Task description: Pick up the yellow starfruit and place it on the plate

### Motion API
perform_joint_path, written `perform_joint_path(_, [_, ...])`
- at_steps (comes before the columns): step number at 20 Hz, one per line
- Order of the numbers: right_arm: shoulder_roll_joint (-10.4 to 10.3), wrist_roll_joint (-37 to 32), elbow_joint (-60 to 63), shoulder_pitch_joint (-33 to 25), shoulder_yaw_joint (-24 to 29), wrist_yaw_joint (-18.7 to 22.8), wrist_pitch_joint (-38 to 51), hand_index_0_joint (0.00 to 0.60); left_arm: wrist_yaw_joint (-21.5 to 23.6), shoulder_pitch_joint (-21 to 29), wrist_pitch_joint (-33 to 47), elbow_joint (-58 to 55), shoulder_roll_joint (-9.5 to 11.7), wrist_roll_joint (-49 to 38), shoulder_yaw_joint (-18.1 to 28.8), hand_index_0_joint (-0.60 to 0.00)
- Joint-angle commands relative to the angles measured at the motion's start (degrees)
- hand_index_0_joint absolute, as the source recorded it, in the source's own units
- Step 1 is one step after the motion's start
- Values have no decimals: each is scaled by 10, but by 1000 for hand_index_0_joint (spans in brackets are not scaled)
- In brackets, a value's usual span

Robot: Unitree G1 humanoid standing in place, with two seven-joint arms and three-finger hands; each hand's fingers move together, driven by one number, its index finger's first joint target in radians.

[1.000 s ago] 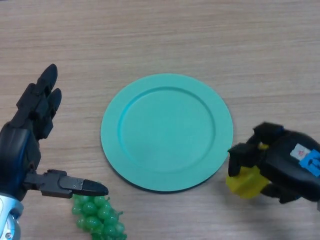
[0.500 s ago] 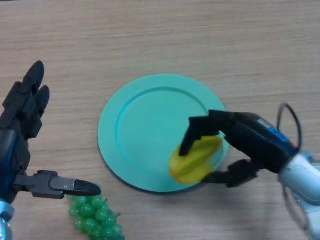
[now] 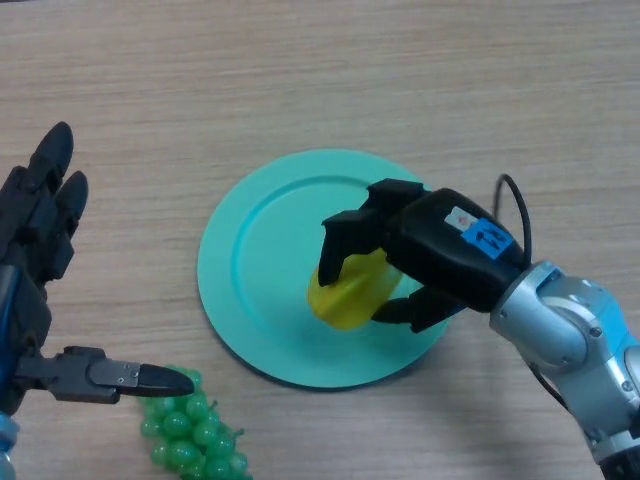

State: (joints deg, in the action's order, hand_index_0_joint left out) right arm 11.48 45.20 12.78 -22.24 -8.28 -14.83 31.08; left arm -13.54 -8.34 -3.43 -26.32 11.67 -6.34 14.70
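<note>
A pale wood-grain table [image 3: 330, 60] fills the head view, its surface smooth with fine horizontal streaks. Beneath the right hand [image 3: 440, 250] lies a round turquoise plate [image 3: 260, 270], matte, with a raised rim and a shallow flat well. The right hand reaches in from the lower right over the plate's right half, its black fingers curled down across the top of the yellow starfruit [image 3: 350, 292] and its thumb hooked in on the near side, so the fruit is clasped between them. The starfruit, a glossy, ridged plastic-looking lump, sits low over the plate's well, just left of and below the palm; whether it touches the plate cannot be told. Well to the left of that hand, past the plate's rim, the left hand [image 3: 35, 260] shows at the view's edge, fingers straight and spread, thumb stretched out flat, holding nothing. Just beside that thumb's tip lies a bunch of green grapes [image 3: 190, 432], a knobbly cluster of small shiny beads, near the plate's lower-left rim.
</note>
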Motion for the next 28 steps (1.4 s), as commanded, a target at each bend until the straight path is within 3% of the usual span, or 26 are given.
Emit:
perform_joint_path(1, [4, -29, -22, -39, 23, 65, 48, 600, 6, 12, 76, -27, 19, -24, 29, 0])
perform_joint_path(4, [11, 2, -12, -41, 20, 74, 62, 600, 5, 14, 76, -23, 20, -23, 29, 0])
perform_joint_path(5, [29, 70, 2, -39, 24, 92, 87, 600, 6, 13, 78, -21, 19, -20, 28, 0])
perform_joint_path(6, [19, 8, -5, -21, 29, 33, 70, 600, 6, 13, 79, -20, 19, -18, 27, 0])
perform_joint_path(9, [5, -63, -50, -5, 15, 7, -14, 201, 5, 15, 69, -19, 21, -16, 27, 0])
perform_joint_path(11, [-5, -97, -82, -1, 5, 29, -69, 0, 2, 18, 66, -8, 23, -10, 25, 0])
perform_joint_path(16, [-6, -124, -104, -2, 13, 70, -73, 0, 10, 27, 85, 8, 25, 0, 8, 0])
perform_joint_path(17, [-6, -151, -137, 11, 19, 45, -93, 0, 10, 33, 71, 5, 29, 3, 4, 0])
perform_joint_path(20, [-6, -226, -185, 24, 14, 32, -131, 0, 22, 48, 85, 20, 31, 9, -6, 0])
perform_joint_path(23, [-5, -332, -276, 73, 36, -27, -237, 0, 29, 64, 87, 28, 38, 0, -7, 0])
perform_joint_path(28, [18, -435, -370, 148, 79, -33, -344, 0, 44, 83, 98, 40, 46, 0, -11, 0])
